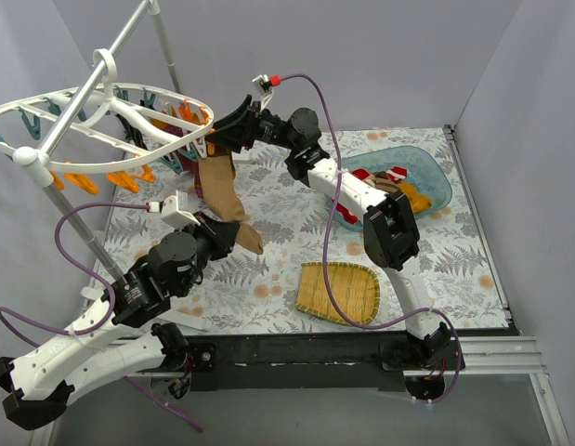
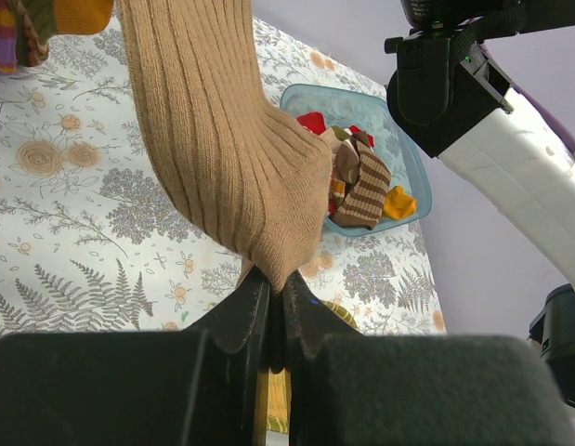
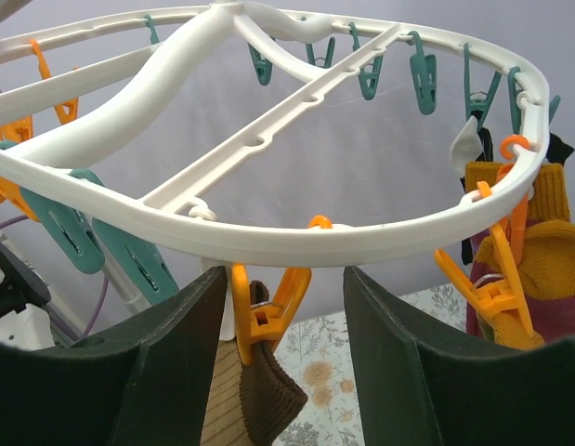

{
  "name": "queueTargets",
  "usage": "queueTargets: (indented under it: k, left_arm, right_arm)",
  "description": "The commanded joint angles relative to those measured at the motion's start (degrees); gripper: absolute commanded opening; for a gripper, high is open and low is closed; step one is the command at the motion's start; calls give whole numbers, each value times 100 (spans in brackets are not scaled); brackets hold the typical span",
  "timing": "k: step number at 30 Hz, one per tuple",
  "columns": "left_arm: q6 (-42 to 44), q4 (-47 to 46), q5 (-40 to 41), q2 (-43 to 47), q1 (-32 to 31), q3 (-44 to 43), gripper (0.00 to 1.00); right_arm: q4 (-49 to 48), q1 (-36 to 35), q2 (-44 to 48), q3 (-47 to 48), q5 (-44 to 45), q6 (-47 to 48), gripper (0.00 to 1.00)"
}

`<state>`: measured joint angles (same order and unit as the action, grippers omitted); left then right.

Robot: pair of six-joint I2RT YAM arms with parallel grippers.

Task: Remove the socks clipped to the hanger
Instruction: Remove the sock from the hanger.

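A tan ribbed sock (image 1: pixel 222 190) with a dark brown cuff (image 3: pixel 268 400) hangs from the white oval hanger (image 1: pixel 109 88). An orange clip (image 3: pixel 268 311) on the rim (image 3: pixel 361 237) holds the cuff. My left gripper (image 2: pixel 276 283) is shut on the sock's lower end (image 2: pixel 222 149), well above the table (image 1: pixel 241 232). My right gripper (image 3: pixel 282 307) is up at the hanger's edge (image 1: pixel 217 130), open, with its fingers on either side of that orange clip; the left finger is close against it. More socks hang at the rim's right: mustard (image 3: pixel 547 251) and dark ones.
A blue tray (image 1: pixel 426 172) at the back right holds several loose socks. A woven bamboo basket (image 1: pixel 338 293) lies near the front centre. The grey pole stand (image 1: pixel 129 37) rises at the left. Teal and orange clips (image 3: pixel 422 79) dangle all around the rim.
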<state>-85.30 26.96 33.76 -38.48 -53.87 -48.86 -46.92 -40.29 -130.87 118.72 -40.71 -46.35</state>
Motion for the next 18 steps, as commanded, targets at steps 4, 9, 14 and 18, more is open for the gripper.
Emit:
queueTargets:
  k: [4,9,14,18]
  left_arm:
    - [66,-33,-27,25,-19,-203,0]
    - [66,-33,-36,7,-10,-220,0]
    - [75,-33,-27,16,-10,-220,0]
    - [66,-24,-45,25,-19,-211,0]
  right_arm:
    - [-529,-58,105,108,36,-111,60]
    - [-564,-58,105,152,80,-146,56]
    - [-547,-58,132,108,107,-164,25]
    - [-529,-58,193,29,151,-164,1]
